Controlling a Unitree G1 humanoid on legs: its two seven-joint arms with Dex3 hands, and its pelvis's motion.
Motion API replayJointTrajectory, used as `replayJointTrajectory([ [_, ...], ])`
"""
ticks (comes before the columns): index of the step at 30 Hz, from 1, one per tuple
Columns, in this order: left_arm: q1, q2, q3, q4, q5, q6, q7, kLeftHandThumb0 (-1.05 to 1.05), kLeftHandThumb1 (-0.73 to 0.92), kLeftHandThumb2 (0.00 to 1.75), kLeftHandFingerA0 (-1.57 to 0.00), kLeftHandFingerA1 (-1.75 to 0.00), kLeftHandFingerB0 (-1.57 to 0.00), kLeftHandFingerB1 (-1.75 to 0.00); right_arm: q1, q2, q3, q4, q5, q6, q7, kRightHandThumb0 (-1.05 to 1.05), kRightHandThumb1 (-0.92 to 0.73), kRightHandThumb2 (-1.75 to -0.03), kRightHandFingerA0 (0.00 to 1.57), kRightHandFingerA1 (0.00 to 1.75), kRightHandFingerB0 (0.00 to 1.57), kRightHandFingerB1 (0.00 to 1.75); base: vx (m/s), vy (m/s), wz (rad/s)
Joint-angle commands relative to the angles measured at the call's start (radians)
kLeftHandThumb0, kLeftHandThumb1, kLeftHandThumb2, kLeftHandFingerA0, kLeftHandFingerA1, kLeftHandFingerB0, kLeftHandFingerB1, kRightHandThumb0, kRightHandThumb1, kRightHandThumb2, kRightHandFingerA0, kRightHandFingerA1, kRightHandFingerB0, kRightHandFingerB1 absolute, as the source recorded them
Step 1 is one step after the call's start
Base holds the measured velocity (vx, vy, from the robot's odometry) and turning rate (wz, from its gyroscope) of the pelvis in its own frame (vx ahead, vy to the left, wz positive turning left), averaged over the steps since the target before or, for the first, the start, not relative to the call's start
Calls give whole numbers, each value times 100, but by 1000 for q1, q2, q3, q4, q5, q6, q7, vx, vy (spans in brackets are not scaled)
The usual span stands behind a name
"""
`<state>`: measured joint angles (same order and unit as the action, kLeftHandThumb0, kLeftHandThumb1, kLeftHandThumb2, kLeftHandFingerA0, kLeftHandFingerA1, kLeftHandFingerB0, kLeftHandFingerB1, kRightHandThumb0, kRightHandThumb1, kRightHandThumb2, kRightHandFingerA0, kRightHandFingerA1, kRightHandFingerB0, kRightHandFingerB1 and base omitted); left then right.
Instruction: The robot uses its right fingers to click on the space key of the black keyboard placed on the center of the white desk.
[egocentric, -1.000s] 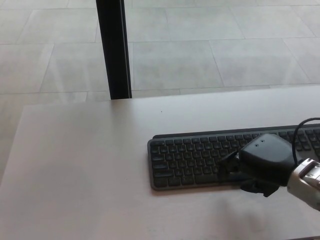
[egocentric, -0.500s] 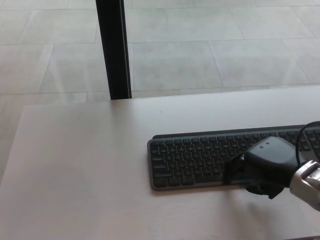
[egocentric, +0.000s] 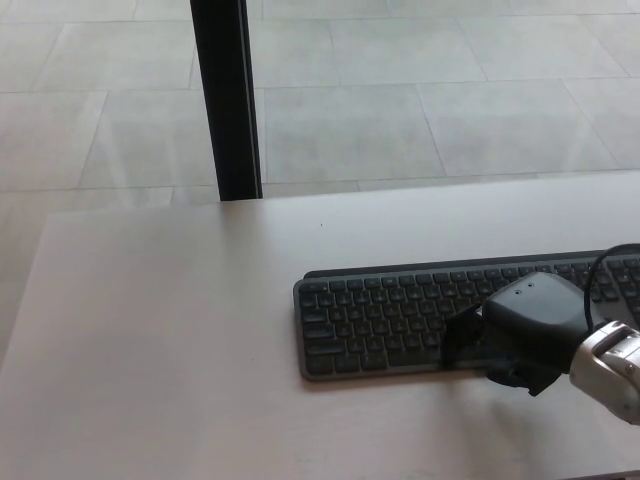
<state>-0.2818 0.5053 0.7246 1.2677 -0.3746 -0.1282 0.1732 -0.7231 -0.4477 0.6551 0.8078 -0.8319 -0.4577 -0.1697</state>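
Observation:
The black keyboard (egocentric: 400, 315) lies flat on the white desk (egocentric: 180, 330), right of centre, and its right end runs out of the picture. My right hand (egocentric: 522, 332) comes in from the right and hangs over the keyboard's front edge. Its black fingers (egocentric: 463, 338) point left and down onto the bottom key row, about where the space key lies. The thumb shows apart from them, below the keyboard's front edge. The hand holds nothing and hides the space key itself. My left hand does not show.
A black vertical post (egocentric: 227, 100) stands behind the desk's far edge at upper left. Beyond it is a grey tiled floor (egocentric: 450, 100). A thin black cable (egocentric: 600, 262) loops over my right wrist.
Over the last second my right hand sank a little toward the keyboard's front row, then shifted slightly left. The keyboard has not moved.

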Motion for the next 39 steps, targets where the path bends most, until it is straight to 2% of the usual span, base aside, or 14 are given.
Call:
replayJointTrajectory([
  [1, 4, 15, -11, 2, -2, -25, 3, -42, 51, 55, -90, -99, -81, -63, 20, 9, 17, 16, -16, -3, 42, -23, -62, -65, 86, 161, 70, 51, 0, 0, 0],
  [9, 1, 14, 3, 3, -21, -29, -9, -44, 51, 55, -86, -93, -79, -62, 35, 5, 24, 14, -14, 2, 71, -21, -63, -65, 81, 154, 68, 50, 0, 0, 0],
  [14, 4, 14, 5, 0, -22, -31, -15, -43, 50, 54, -90, -96, -79, -61, 37, 2, 25, 41, -24, 12, 34, -20, -63, -67, 84, 156, 68, 52, 0, 0, 0],
  [17, 1, 15, 13, 0, -30, -24, -13, -42, 50, 54, -84, -90, -76, -61, 31, -8, 22, 56, -23, 19, 42, -20, -64, -67, 81, 161, 68, 50, 0, 0, 0],
  [18, -1, 15, 13, 2, -28, -26, -10, -43, 39, 84, -82, -89, -70, -71, 29, -13, 24, 55, -27, 16, 40, -20, -63, -66, 81, 162, 68, 50, 0, 0, 0],
  [19, -2, 15, 11, 3, -25, -28, -7, -43, 50, 54, -89, -92, -78, -61, 28, -15, 23, 54, -26, 17, 42, -20, -63, -64, 81, 162, 69, 49, 0, 0, 0],
  [24, 0, 13, 7, 2, -20, -37, -8, -44, 50, 55, -86, -91, -79, -61, 26, -14, 22, 54, -26, 9, 25, -20, -62, -66, 83, 166, 71, 49, 0, 0, 0],
  [25, 1, 12, 10, 0, -25, -38, -14, -44, 39, 85, -82, -90, -72, -72, 26, -13, 20, 49, -25, 12, 29, -21, -61, -68, 83, 168, 71, 49, 0, 0, 0],
  [26, 0, 12, 10, 1, -25, -37, -10, -44, 49, 54, -82, -88, -79, -61, 22, -15, 13, 25, -17, 15, 45, -20, -57, -72, 83, 171, 72, 49, 0, 0, 0],
  [28, 0, 12, 9, 1, -25, -36, -7, -43, 49, 55, -82, -89, -79, -61, 22, -18, 1, 8, -4, 7, 50, -19, -52, -78, 84, 174, 73, 51, 0, 0, 0],
  [30, 1, 16, 1, 2, -19, -34, -6, -46, 50, 55, -86, -91, -79, -61, -1, -30, -73, -40, 88, -4, 121, -20, -62, -69, 78, 165, 67, 46, 0, 0, 0],
  [31, 3, 16, -2, 2, -16, -39, -7, -48, 39, 85, -83, -90, -75, -72, -15, -36, -103, -58, 115, 1, 145, -21, -62, -67, 78, 162, 67, 46, 0, 0, 0],
  [34, 2, 16, 6, 2, -27, -34, -9, -46, 39, 84, -82, -88, -73, -72, -43, -37, -242, -133, 245, 43, 222, -20, -61, -65, 82, 166, 67, 45, 0, 0, 0],
  [39, 10, 17, -2, 3, -21, -42, -6, -48, 38, 84, -81, -86, -75, -72, -98, -50, -455, -149, 465, 21, 270, -12, -58, -67, 80, 168, 71, 46, 0, 0, 0],
])
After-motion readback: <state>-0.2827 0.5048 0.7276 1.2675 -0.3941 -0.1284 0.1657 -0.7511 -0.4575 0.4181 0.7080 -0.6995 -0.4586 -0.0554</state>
